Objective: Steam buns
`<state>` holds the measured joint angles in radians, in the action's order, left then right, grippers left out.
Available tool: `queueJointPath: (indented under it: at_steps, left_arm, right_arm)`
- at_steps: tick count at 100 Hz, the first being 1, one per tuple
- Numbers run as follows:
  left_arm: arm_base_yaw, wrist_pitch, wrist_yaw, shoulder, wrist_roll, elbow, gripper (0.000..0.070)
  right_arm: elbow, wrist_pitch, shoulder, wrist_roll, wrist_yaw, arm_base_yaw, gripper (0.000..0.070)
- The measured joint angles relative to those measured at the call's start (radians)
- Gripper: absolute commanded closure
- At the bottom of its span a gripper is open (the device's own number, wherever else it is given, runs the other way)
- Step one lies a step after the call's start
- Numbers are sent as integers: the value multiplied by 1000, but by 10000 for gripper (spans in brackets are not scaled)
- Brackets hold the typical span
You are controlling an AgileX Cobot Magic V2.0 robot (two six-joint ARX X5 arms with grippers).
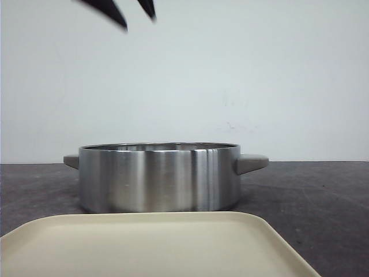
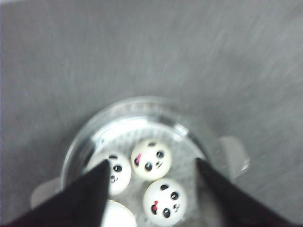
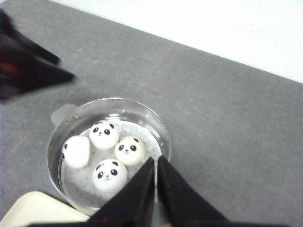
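Four white panda-face buns lie inside the steel pot (image 3: 163,137): one bun (image 3: 104,134), a second (image 3: 129,150), a third (image 3: 109,173), and a fourth turned face-away (image 3: 75,151). The left wrist view shows them too, blurred: (image 2: 151,159), (image 2: 164,198), (image 2: 116,172), and one half hidden (image 2: 118,216). My left gripper (image 2: 151,162) is open and empty, high above the pot; its fingertips (image 1: 122,24) show at the top of the front view. My right gripper (image 3: 156,160) is shut and empty, above the pot's rim. The front view hides the buns behind the pot wall (image 1: 158,176).
A cream tray (image 1: 155,242) lies on the dark grey table in front of the pot; its corner also shows in the right wrist view (image 3: 33,210). The pot has two side handles (image 1: 251,163). My left arm (image 3: 23,66) is dark and blurred beyond the pot.
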<state>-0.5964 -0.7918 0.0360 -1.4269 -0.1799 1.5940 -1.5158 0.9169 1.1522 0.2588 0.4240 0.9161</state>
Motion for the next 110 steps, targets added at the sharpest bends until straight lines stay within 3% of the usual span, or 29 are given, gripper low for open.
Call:
queueJointPath:
  at_steps: [7,27,50,67,81,110]
  left_arm:
    - [0,-13,17,48,0,-3,700]
    - [0,-12,20,211,-8,-129,700]
    - [0,75,20,489,-53,-417,700]
    - [0,85,72,654,-79,-596,700]
    - [0,86,90,734,-86,-627,700]
    - [0,84,92,782,-93,-627,700]
  right_arm:
    - [36,-43,0,0,0,0,700]
    - [174,-186,0,0,-34,0,700]
    - [340,-415,0,-1,-64,11,700]
    - [374,-597,1,-26,-89,15,700]
    - [374,-715,1,-57,-89,16,700]
    - [374,-750,0,-77,-87,17,700]
